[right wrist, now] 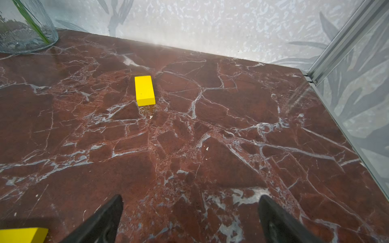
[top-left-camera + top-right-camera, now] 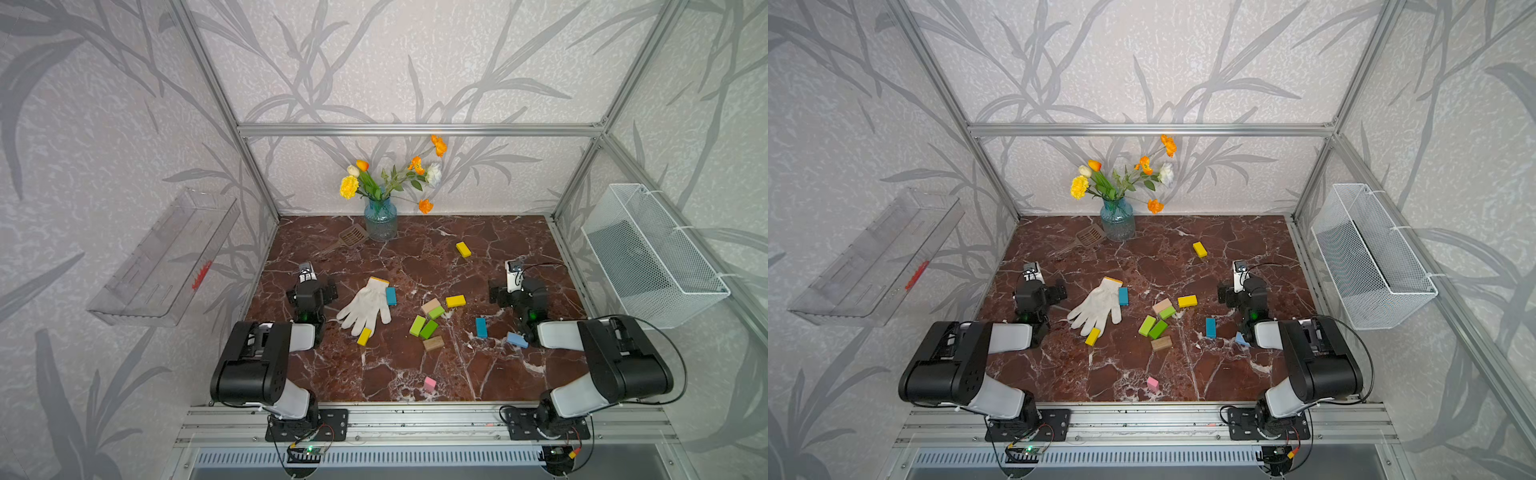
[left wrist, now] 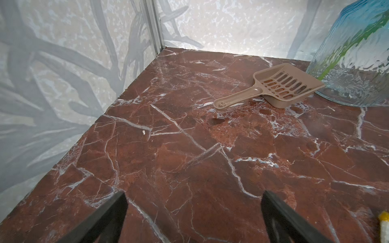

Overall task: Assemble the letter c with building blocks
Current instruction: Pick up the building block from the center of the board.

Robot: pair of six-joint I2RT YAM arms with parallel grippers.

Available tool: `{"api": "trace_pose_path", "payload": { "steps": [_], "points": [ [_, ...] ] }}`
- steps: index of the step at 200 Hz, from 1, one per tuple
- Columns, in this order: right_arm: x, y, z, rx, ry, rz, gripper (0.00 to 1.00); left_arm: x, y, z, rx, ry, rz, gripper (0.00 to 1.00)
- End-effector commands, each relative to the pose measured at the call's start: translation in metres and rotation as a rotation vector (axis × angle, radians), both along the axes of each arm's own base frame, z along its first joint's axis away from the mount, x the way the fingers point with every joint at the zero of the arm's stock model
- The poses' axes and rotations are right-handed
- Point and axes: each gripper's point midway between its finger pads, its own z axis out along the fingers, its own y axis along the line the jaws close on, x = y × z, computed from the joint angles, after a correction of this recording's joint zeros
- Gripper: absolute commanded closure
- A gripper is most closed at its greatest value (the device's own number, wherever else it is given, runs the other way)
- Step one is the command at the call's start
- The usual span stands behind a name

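Note:
The building blocks lie scattered on the red marble table (image 2: 415,374). Several sit mid-table: two green (image 2: 423,327), a light green (image 2: 436,312), two plain wood (image 2: 433,343) and a yellow (image 2: 455,301). A blue block (image 2: 481,327) and a light blue one (image 2: 517,339) lie near the right arm. A pink block (image 2: 429,384) is close to the front edge. Another yellow block (image 1: 144,90) lies far back. My left gripper (image 3: 193,195) and right gripper (image 1: 190,198) are both open over bare marble, holding nothing.
A white glove (image 2: 368,309) lies left of centre, with a blue block (image 2: 391,296) and a yellow block (image 2: 364,336) beside it. A glass vase of flowers (image 2: 380,220) and a brown slotted scoop (image 3: 280,86) stand at the back. A wire basket (image 2: 652,257) hangs on the right wall.

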Motion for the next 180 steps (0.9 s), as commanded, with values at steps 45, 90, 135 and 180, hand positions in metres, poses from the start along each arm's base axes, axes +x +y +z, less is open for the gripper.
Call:
{"api": "trace_pose_path", "payload": {
  "steps": [45, 90, 135, 180],
  "points": [
    [0.006, 0.001, 0.009, 0.002, -0.03, 0.005, 0.01, 0.006, 0.001, 0.008, 0.009, -0.022, -0.006, 0.0],
    [0.006, 0.001, 0.009, 0.002, -0.031, 0.005, 0.01, 0.006, 0.001, 0.008, 0.01, -0.021, -0.004, 0.0],
    [0.007, 0.006, 0.028, -0.003, -0.098, 0.034, 0.04, 0.009, -0.008, 0.017, 0.027, -0.039, -0.068, 0.1],
    [-0.026, 0.038, 0.062, -0.07, 0.056, 0.136, 0.08, -0.017, -0.025, 0.083, 0.023, 0.042, -0.067, 0.1]
  ]
}}
